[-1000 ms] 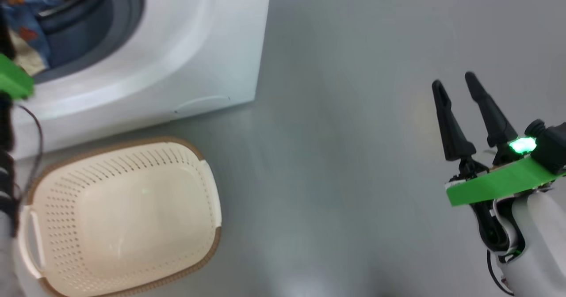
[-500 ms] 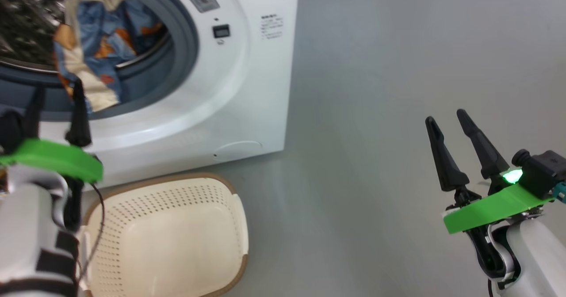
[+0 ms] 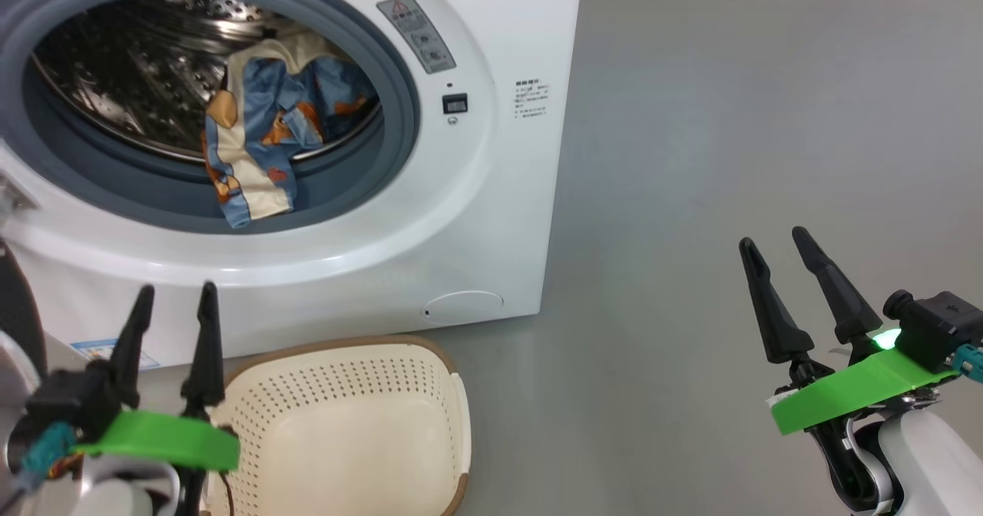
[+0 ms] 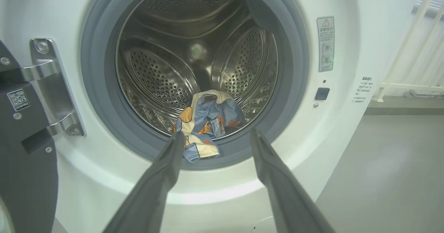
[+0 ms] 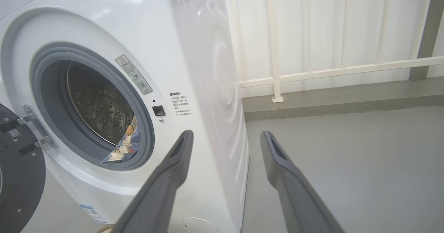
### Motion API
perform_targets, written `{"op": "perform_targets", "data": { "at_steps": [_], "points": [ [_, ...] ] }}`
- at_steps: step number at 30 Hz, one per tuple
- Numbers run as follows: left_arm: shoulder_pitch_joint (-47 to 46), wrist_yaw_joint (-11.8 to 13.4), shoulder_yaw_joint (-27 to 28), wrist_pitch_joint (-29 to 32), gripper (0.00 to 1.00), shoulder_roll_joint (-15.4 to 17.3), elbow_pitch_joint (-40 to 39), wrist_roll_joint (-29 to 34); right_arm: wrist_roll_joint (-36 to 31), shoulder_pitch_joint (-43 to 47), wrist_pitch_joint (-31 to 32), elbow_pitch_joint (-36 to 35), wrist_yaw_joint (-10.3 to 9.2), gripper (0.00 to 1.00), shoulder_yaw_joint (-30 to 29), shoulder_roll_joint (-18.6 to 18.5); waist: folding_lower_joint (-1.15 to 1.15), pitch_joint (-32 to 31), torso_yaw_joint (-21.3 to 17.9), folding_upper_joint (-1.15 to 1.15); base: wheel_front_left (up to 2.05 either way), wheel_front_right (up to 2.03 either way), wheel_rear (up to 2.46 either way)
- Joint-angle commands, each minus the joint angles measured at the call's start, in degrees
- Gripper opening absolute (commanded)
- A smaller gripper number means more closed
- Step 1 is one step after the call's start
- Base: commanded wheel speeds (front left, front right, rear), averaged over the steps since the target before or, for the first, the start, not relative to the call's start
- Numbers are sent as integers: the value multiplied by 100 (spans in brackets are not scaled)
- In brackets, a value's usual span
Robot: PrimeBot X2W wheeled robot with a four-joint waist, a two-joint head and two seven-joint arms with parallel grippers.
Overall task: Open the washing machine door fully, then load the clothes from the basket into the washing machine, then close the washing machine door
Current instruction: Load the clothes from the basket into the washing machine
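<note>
Floppy blue bear-print clothes point(image 3: 253, 163) droop over the white washing machine point(image 3: 499, 193) lip; I'd pinch the fold. Left gripper point(image 3: 176, 289), right gripper point(image 3: 772, 237): jaws apart, empty.

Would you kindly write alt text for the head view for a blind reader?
A white washing machine stands with its round opening uncovered, blue-and-cream clothes hanging from the drum over the grey rubber ring. Below it on the floor sits a cream basket, nothing visible inside; the left gripper and right gripper, both open, hover at the lower corners.
</note>
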Motion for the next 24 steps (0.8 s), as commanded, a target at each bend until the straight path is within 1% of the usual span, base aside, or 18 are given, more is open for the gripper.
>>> {"op": "perform_targets", "data": {
  "at_steps": [1, 5, 12, 24],
  "points": [
    [128, 78, 161, -35, 100, 189, -359, 55, -37, 41, -46, -119, 25, 100, 59, -70, 1, -90, 29, 0, 0, 0, 0],
    [560, 244, 232, -35, 100, 82, -800, -4, -63, 53, -46, -123, 25, 100, 40, -89, 1, -142, 12, 0, 0, 0, 0],
    [988, 396, 319, -35, 100, -35, -1175, -24, -98, 108, -46, -93, 25, 100, 24, -116, 1, -214, 5, 0, 0, 0, 0],
    [1123, 442, 315, -36, 100, -144, -1338, 27, -122, 114, -46, -83, 25, 100, 16, -154, 1, -222, -1, 0, 0, 0, 0]
  ]
}}
